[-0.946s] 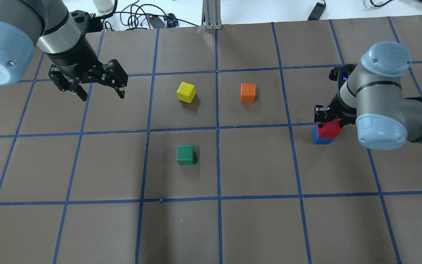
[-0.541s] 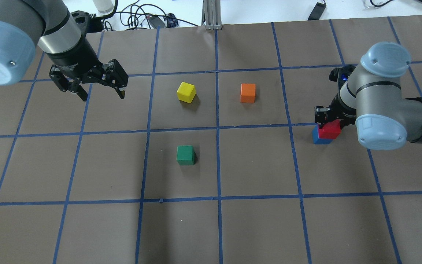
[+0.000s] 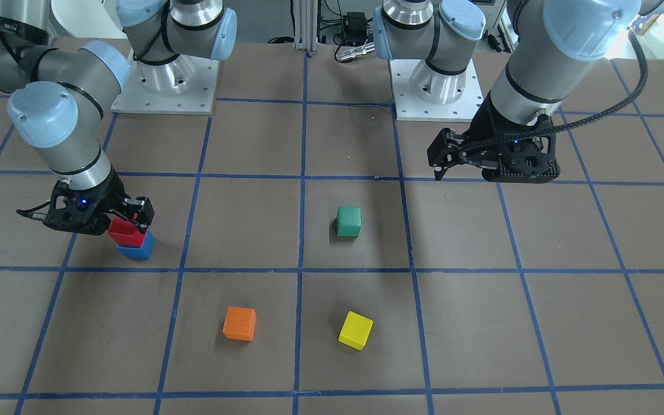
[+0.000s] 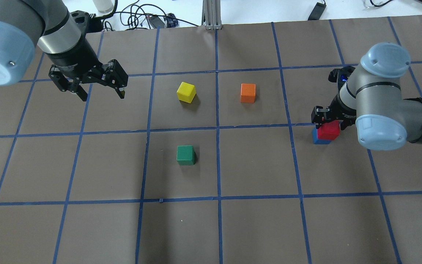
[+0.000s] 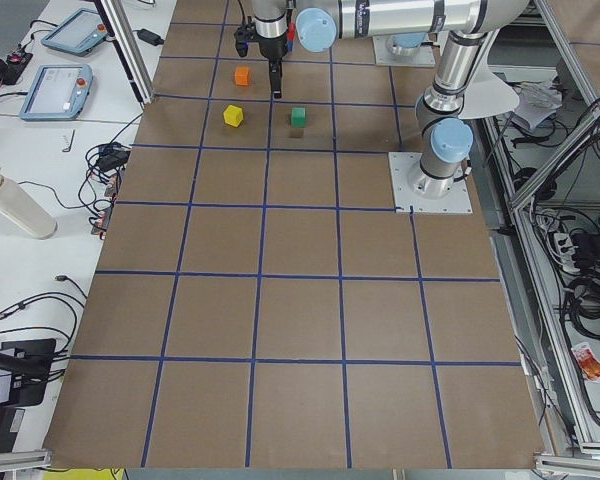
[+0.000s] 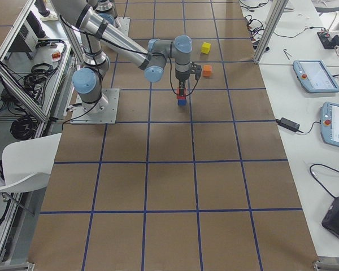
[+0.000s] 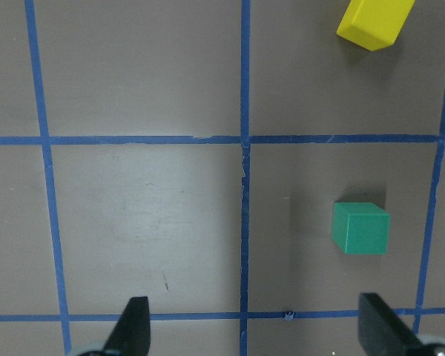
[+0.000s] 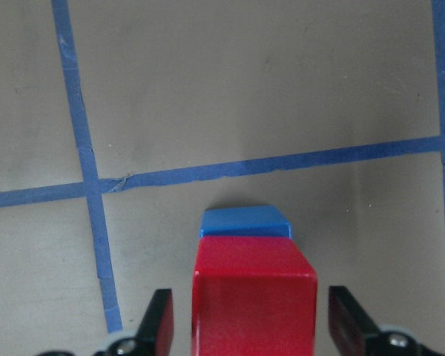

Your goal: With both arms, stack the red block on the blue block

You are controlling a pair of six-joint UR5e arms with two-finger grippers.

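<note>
Now, red block (image 8: 254, 297): seen stacked on blue block (image 8: 245, 221), slightly offset; right-centre of overhead frame.
blue block: set on bench (image 4: 255, 220), just below a tape line (image 4: 255, 127).
R gripper (image 4: 327, 119): fingers (image 8: 159, 326) released, spread either side of red block, gaps shown in wrist view.
L gripper (image 4: 102, 95): fingers spread wide, nothing held; hung above bench, upper left of overhead frame.
others: green cube (image 4: 185, 155), yellow cube (image 4: 186, 91), orange cube (image 4: 248, 92) kept apart, mid-frame.
</note>
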